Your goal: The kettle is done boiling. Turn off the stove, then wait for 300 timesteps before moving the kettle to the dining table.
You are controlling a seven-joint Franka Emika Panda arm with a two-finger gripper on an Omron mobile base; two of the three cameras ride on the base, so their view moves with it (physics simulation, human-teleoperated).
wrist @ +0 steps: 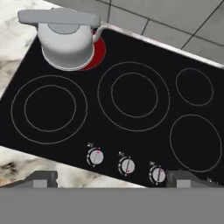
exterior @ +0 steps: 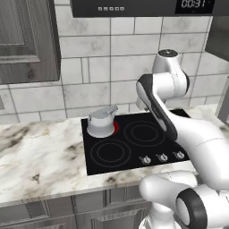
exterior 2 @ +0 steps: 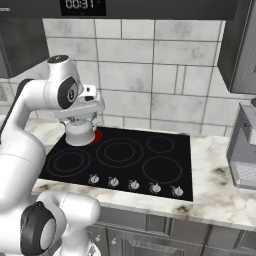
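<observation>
The kettle (wrist: 65, 39), squat and silver-grey with a slanted handle, stands on the back left burner of the stove (wrist: 131, 127). That burner glows red (wrist: 97, 54) under it. In the left base view the kettle (exterior: 102, 121) sits at the cooktop's far left corner; in the right base view my hand partly covers the kettle (exterior 2: 80, 135). My gripper (wrist: 114, 178) hangs open and empty above the stove's front edge. Its fingertips (wrist: 41, 177) stand wide apart on either side of the silver knobs (wrist: 127, 165). The dining table is out of view.
Marble counter (exterior: 40, 156) flanks the stove on both sides. A grey appliance (exterior 2: 244, 150) stands on the counter at the right. A hood with a clock display (exterior 2: 82, 5) hangs overhead, and wall cabinets (exterior: 27, 40) sit at the upper left.
</observation>
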